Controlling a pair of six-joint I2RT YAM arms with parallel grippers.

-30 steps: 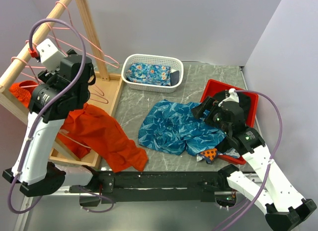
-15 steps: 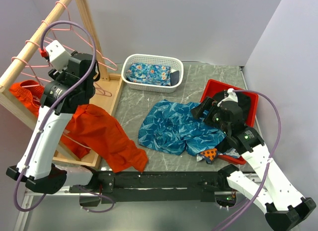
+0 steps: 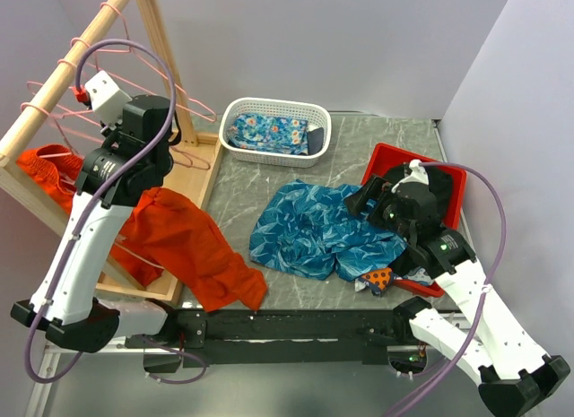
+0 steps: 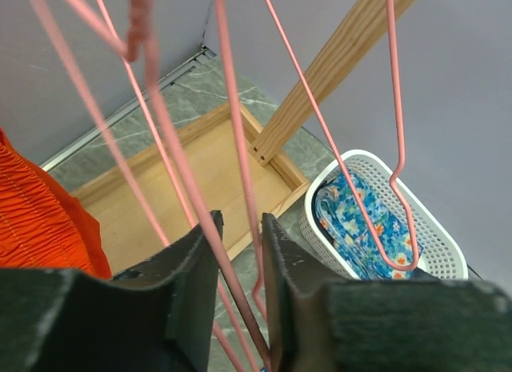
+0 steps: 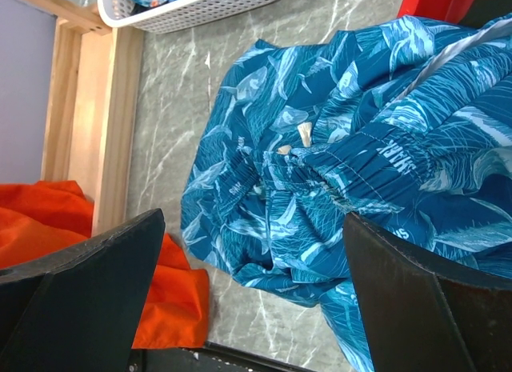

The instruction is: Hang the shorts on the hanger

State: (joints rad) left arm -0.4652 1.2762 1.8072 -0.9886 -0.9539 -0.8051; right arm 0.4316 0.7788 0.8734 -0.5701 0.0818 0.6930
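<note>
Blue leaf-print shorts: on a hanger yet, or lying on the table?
On the table: the shorts lie rumpled and loosely spread on the marble top, apart from the hangers on the rack.

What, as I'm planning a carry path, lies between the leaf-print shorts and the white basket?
Only bare grey tabletop; the shorts and basket lie apart, clearest in the top view.

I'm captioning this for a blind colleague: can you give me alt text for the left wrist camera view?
The left gripper has its two dark fingers set narrowly around a pink wire hanger, with a gap, not pinching it. Behind lie the wooden rack base, a white basket holding flowered blue cloth, and orange shorts at left.
</note>
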